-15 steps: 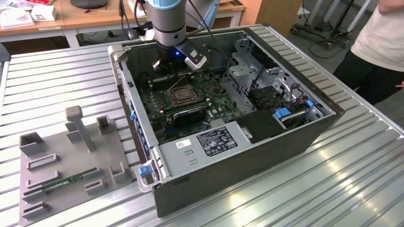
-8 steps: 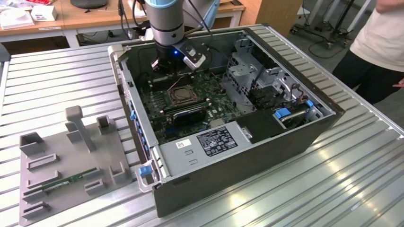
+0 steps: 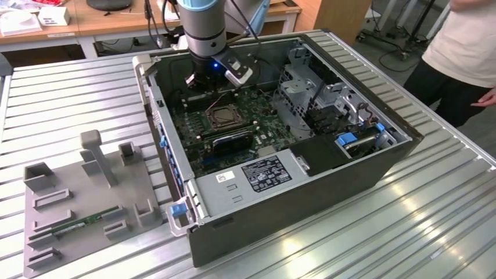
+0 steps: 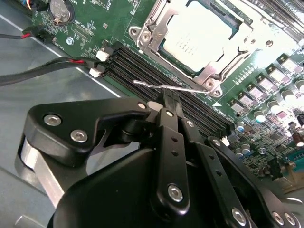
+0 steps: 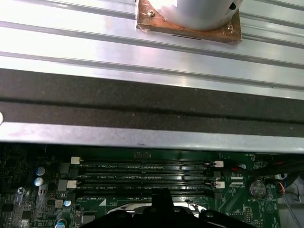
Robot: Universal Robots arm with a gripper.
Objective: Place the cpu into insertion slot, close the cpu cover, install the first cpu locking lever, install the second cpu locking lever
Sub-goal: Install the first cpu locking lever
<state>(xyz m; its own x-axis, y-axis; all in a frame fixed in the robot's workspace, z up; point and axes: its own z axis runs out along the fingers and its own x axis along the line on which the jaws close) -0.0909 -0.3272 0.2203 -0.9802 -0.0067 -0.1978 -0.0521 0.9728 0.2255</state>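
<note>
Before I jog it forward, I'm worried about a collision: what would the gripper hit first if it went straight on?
Likely the thin lever, right at the tip of the gripper, then the cover beyond it; depth is unclear.

The cpu (image 4: 199,34) is silvery-grey, its board (image 4: 95,23) green, the tool (image 4: 170,96) black
</note>
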